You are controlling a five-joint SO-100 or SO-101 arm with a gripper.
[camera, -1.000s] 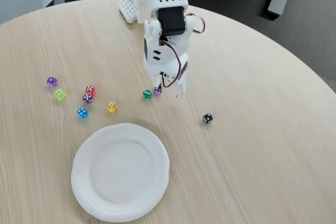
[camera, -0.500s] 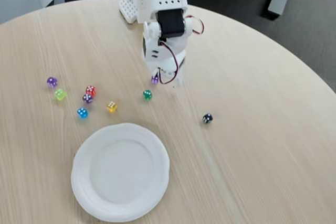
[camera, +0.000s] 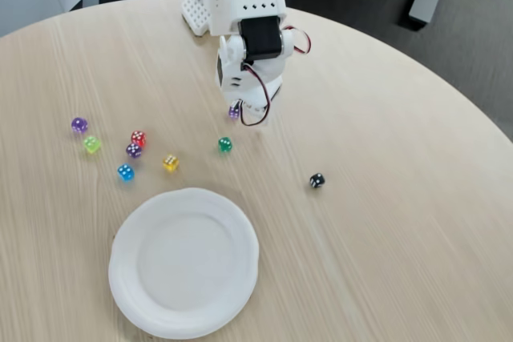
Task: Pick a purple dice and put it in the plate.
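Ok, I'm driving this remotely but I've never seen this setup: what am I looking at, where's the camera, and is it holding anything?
One camera stands still, looking down at a slant on a round wooden table. The white machine at the top is a small robot arm; its gripper points down and is part open at a purple dice, still on the table and not held. Below lies the white plate, with nothing in it. Loose dice lie about: another purple dice far left, a light green dice, a red dice, a third purple dice, a blue dice, a yellow dice, a dark green dice and a black dice.
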